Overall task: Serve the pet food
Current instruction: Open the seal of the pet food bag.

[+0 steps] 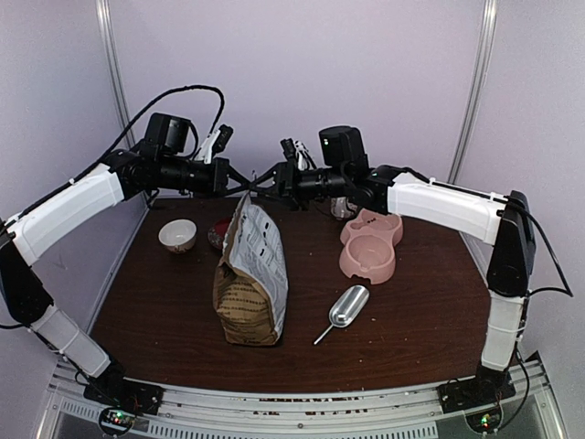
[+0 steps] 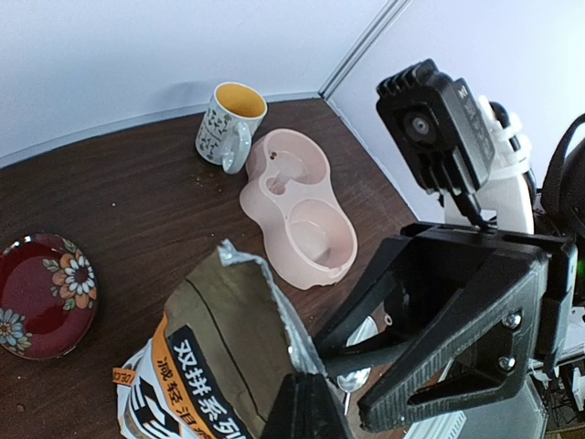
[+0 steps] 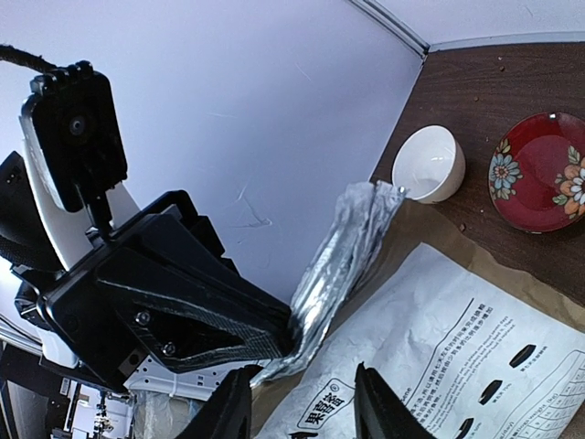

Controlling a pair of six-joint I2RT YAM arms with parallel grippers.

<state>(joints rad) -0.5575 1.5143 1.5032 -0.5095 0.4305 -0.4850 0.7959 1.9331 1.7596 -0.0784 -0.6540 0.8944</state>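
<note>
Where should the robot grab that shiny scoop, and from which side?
By its thin handle, coming straight down from above with the jaws across it. The metal scoop lies flat on the table, handle sticking out toward the near edge, clear of the paper bag and the pink double bowl.

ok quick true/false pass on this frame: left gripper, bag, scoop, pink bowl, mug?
1. The left gripper pinches the top edge of the bag. True.
2. The scoop sits inside the pink double bowl. False: it lies on the table, between bag and bowl.
3. The bag stands upright. True.
4. The pink double bowl is already filled. False: both wells look empty.
5. The mug lies tipped over. False: it stands upright behind the bowl.
</note>
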